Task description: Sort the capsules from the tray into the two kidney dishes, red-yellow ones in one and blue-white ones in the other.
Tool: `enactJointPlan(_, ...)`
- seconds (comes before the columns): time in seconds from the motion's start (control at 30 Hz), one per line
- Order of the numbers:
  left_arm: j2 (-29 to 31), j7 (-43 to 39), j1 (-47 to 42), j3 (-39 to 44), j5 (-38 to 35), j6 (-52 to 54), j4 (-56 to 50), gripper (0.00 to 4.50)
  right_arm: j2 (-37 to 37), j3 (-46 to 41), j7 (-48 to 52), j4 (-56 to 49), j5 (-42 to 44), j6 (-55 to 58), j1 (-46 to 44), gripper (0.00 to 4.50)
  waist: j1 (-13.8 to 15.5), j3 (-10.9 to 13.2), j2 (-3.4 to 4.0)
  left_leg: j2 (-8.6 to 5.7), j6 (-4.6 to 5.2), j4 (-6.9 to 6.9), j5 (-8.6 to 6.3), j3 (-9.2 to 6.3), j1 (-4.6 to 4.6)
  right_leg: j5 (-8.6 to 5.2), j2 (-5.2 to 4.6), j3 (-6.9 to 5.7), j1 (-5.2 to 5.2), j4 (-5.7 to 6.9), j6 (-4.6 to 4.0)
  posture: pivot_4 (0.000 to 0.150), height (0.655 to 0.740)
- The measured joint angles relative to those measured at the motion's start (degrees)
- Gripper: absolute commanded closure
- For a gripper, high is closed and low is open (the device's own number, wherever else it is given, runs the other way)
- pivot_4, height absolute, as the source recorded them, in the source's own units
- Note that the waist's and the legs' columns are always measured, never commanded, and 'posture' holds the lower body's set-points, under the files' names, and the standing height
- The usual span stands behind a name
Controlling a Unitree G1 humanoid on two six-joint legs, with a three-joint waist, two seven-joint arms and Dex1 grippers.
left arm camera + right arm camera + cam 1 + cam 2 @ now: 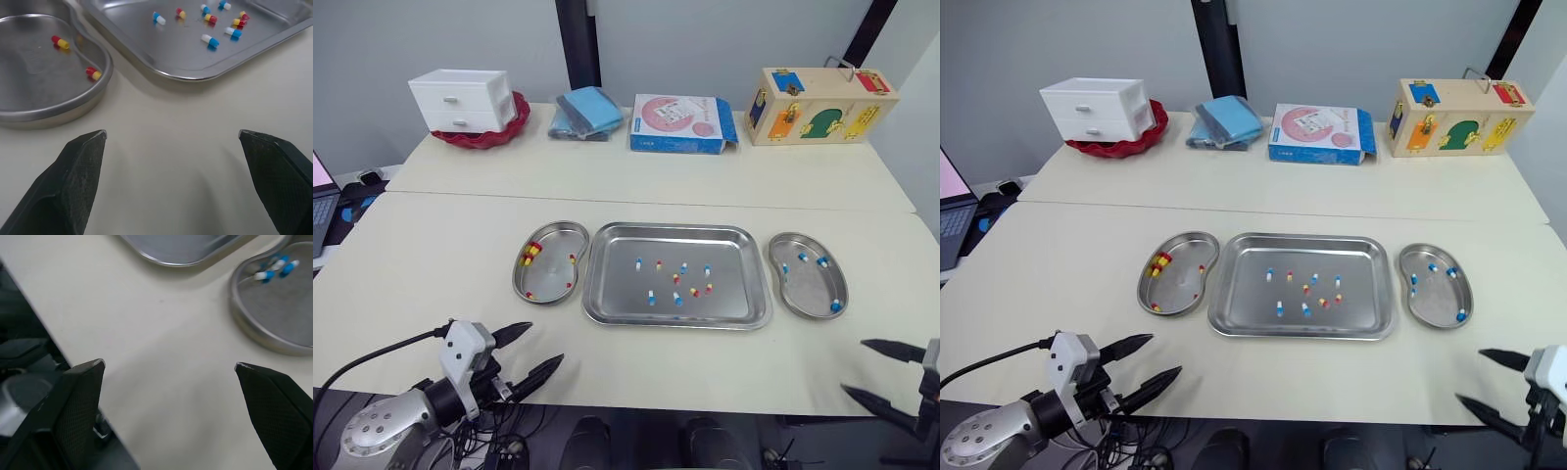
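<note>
The left claw (545, 343) hangs at the near edge of the pale tabletop (431, 284), its two black fingers spread wide and holding nothing. Beyond it lies the left steel kidney-shaped dish (548, 281), which already holds several red-and-yellow capsules (530, 252). Just right of that dish sits the rectangular steel tray (617, 289), where a scatter of small capsules of both colours (675, 280) remains, well apart from either claw. Right again is the second steel kidney-shaped dish (808, 291) with a few blue-and-white capsules (822, 261) in it. The right claw (855, 366) hovers at the near right edge, likewise parted and empty.

By my judgement the sorting is partway done and the robot stands between picks. The next move calls for one arm to reach out over the tray rim and come down on a single capsule. The pinch must be fine, since the pieces are small, some lie close together, and the steel looks slick.

On the far table, the print on the blue-and-white carton with a pink disc (680, 122) is too small to read, and no other writing can be made out.
</note>
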Motion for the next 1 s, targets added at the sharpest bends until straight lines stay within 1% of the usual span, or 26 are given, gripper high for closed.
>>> enactJointPlan(0.1,-0.32,0.21,-1.38,-1.83,0.49,-1.09,1.16,0.01,0.01,0.95,-0.27,-7.05,1.73,2.84,0.6,0.0,-0.16,-0.01,0.01,0.04,0.0,0.0,0.0,-0.01,0.04,0.0,0.04,0.01,0.01,0.01,0.0,0.15,0.74)
enactJointPlan(0.17,-0.94,0.46,-2.98,-2.58,0.57,-1.97,1.52,0.01,0.0,4.91,-2.66,-13.1,3.76,5.93,-2.03,0.0,-0.29,-0.04,-0.03,0.06,0.0,0.02,0.0,0.0,0.06,0.01,0.06,0.03,0.02,0.01,0.01,0.15,0.74)
enactJointPlan(0.3,-1.43,1.43,-5.2,-4.56,1.19,-3.0,2.75,0.01,1.4,16.17,-10.95,-20.99,5.24,11.99,-13.24,0.0,-0.17,-0.06,-0.1,0.05,-0.01,0.04,0.0,-0.05,0.01,0.03,0.06,0.0,0.01,0.0,0.03,0.15,0.74)
enactJointPlan(0.37,-2.19,2.03,-6.4,-5.33,1.47,-3.43,3.29,0.01,3.66,23.84,-16.08,-22.09,4.5,15.29,-20.51,0.0,-0.1,-0.05,-0.12,0.04,-0.01,0.04,0.01,-0.07,-0.04,0.03,0.05,-0.01,-0.02,0.0,0.02,0.15,0.74)
enactJointPlan(0.43,-2.47,2.68,-6.88,-5.94,1.58,-4.04,3.24,0.01,4.88,29.44,-20.4,-22.65,3.41,18.78,-25.19,0.0,-0.05,-0.05,-0.12,0.03,-0.01,0.03,0.01,-0.08,-0.08,0.03,0.04,-0.02,-0.06,0.0,0.02,0.15,0.74)
enactJointPlan(0.53,-2.44,2.86,-6.61,-6.66,1.85,-4.33,3.23,0.01,8.03,37.32,-27.55,-21.2,0.05,24.93,-34.43,0.0,-0.06,-0.05,-0.13,0.05,-0.01,0.03,0.01,-0.11,-0.09,0.04,0.05,-0.06,-0.1,0.01,0.01,0.15,0.74)
enactJointPlan(0.67,-2.37,3.05,-6.7,-7.22,2.12,-4.48,3.07,0.01,12.09,45.97,-32.21,-17.46,-4.56,27.97,-43.64,0.0,-0.04,-0.03,-0.1,0.04,-0.01,0.02,0.01,-0.14,-0.12,0.04,0.04,-0.1,-0.13,0.01,0.01,0.15,0.74)
enactJointPlan(0.77,-2.3,3.79,-7.3,-7.42,2.22,-4.39,3.06,0.0,15.38,51.02,-35.31,-13.11,-8.26,29.22,-49.47,0.58,-0.05,-0.03,-0.1,0.04,-0.01,0.02,0.01,-0.15,-0.14,0.04,0.04,-0.11,-0.14,0.03,0.01,0.15,0.74)
enactJointPlan(0.9,-2.07,4.21,-8.59,-7.69,2.24,-3.85,2.8,0.0,19.45,56.53,-38.44,-7.16,-12.89,31.52,-56.87,0.58,-0.14,-0.03,-0.09,0.05,-0.01,0.02,0.01,-0.17,-0.16,0.05,0.04,-0.14,-0.2,0.07,-0.01,0.15,0.74)
enactJointPlan(0.97,-1.88,4.83,-8.81,-7.87,2.23,-3.21,2.58,0.0,23.83,58.77,-41.24,-2.58,-15.34,33.71,-61.95,0.58,-0.23,-0.02,-0.08,0.05,-0.01,0.0,0.01,-0.18,-0.19,0.06,0.04,-0.15,-0.26,0.13,-0.02,0.15,0.74)
enactJointPlan(1.0,-1.85,4.98,-9.01,-8.03,2.23,-3.11,2.52,0.0,24.7,59.16,-41.73,-1.65,-15.82,34.06,-62.92,0.58,-0.24,-0.02,-0.08,0.05,-0.01,0.0,0.01,-0.18,-0.21,0.06,0.04,-0.15,-0.3,0.14,-0.02,0.15,0.74)
